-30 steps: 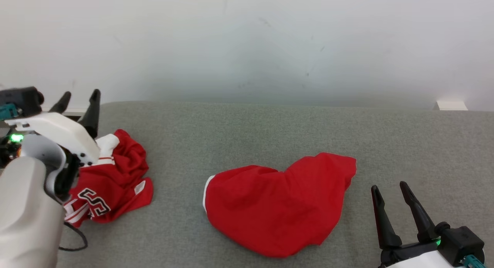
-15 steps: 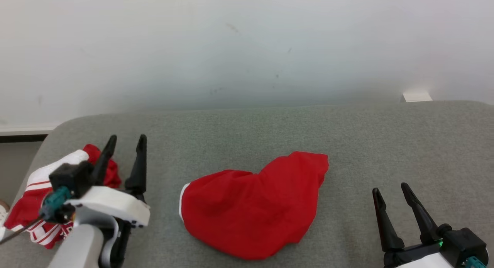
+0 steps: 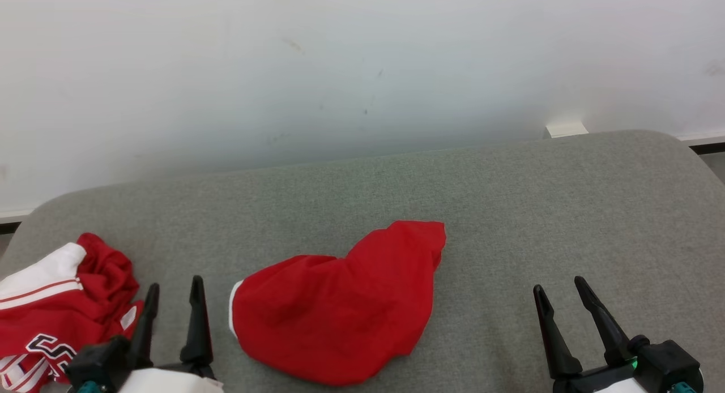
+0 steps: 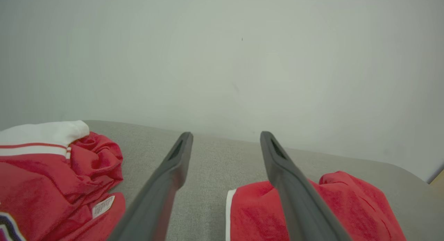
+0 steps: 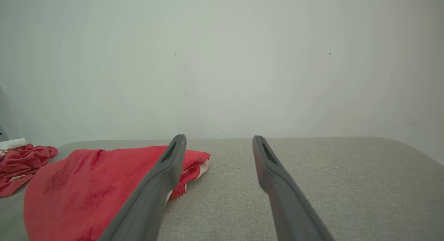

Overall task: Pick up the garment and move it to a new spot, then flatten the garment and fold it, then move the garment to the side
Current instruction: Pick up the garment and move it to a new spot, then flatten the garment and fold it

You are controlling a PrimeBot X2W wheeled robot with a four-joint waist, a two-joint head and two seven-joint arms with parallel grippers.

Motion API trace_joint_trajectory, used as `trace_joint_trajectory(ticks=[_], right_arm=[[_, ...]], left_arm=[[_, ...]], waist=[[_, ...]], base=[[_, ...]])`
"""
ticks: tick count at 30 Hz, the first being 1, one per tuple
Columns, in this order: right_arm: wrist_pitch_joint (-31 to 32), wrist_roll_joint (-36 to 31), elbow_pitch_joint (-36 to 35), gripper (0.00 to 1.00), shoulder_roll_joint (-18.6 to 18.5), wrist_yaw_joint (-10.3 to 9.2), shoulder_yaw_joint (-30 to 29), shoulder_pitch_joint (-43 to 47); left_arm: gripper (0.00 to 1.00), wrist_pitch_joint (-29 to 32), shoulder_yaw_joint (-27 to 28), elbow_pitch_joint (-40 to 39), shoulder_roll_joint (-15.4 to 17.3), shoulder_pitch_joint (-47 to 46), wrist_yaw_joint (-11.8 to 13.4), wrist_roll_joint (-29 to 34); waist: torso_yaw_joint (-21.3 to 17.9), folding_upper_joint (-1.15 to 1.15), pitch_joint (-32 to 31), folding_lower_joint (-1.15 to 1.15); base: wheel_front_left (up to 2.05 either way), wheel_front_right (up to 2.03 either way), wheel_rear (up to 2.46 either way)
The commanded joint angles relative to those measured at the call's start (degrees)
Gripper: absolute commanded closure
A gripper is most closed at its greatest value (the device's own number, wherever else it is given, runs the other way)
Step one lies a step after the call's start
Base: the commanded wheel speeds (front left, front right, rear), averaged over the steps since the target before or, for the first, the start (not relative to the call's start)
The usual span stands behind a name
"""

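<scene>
A plain red garment point(image 3: 334, 308) with a white edge lies bunched in a loose heap on the middle of the grey padded surface point(image 3: 510, 212). It also shows in the left wrist view as the red garment point(image 4: 353, 199) and in the right wrist view as the red garment point(image 5: 79, 185). My left gripper point(image 3: 174, 284) stands open just left of it, touching nothing. My right gripper point(image 3: 558, 285) is open well to its right, over bare surface. In their own views, the left gripper point(image 4: 226, 134) and right gripper point(image 5: 219, 137) hold nothing.
A second garment, a crumpled red and white jersey point(image 3: 51, 308) with dark lettering, lies at the surface's left end, left of my left gripper; the jersey point(image 4: 52, 171) has a white label showing. A pale wall point(image 3: 362, 70) stands close behind the surface.
My left gripper has drawn back from above the jersey to the lower right, open all the while. The head camera has shifted, so the picture moved. The right gripper moved a little to the right.
</scene>
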Motion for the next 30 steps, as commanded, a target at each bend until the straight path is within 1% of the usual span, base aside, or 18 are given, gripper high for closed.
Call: trace_joint_trajectory(ticks=[1,3,7,12,20,25,28,30], right_arm=[[0.04,0.52,0.13,0.00,0.24,0.02,0.08,0.85],[0.04,0.57,0.26,0.00,0.36,0.02,0.16,1.02],[0.04,0.75,0.63,0.00,0.13,0.02,0.67,0.62],[0.05,0.75,0.60,0.00,-0.08,0.02,0.50,0.10],[0.04,0.80,0.55,0.00,0.30,0.02,0.12,0.66],[0.04,1.20,0.97,0.00,0.47,0.02,0.21,0.32],[0.04,2.05,2.48,0.00,-0.13,0.02,1.64,-0.47],[0.08,2.62,4.90,0.00,-1.02,0.02,4.26,-1.18]], left_arm=[[0.00,-0.01,1.29,-1.26,-1.08,1.88,-0.68,1.66],[0.00,-0.02,2.90,-2.48,-2.34,3.65,-1.73,3.06],[0.00,-0.03,3.81,-2.29,-4.23,4.75,-4.10,5.71],[0.00,-0.03,4.55,-1.19,-5.27,3.79,-5.52,7.52],[0.00,-0.04,4.47,0.04,-5.67,3.12,-6.21,8.69],[0.00,-0.04,3.51,-0.15,-5.70,2.24,-5.94,7.16],[0.00,-0.04,2.58,-0.41,-5.71,1.80,-5.75,7.29],[0.00,-0.03,2.08,-0.48,-5.71,1.48,-5.72,7.33]], waist=[[-0.52,0.00,-0.02,0.00],[-0.52,0.00,-0.01,0.00],[-0.12,0.00,-0.05,0.00],[0.14,0.00,-0.14,0.00],[0.76,0.00,0.28,0.00],[2.36,0.00,0.88,0.00],[3.83,0.00,1.26,0.00],[4.85,0.00,1.69,0.00]], base=[[0.00,0.00,0.00],[0.00,0.00,0.00],[0.00,0.00,0.00],[0.00,0.00,0.00],[0.00,0.00,0.00],[0.00,0.00,0.00],[0.00,0.00,0.00],[0.00,0.00,0.00]])
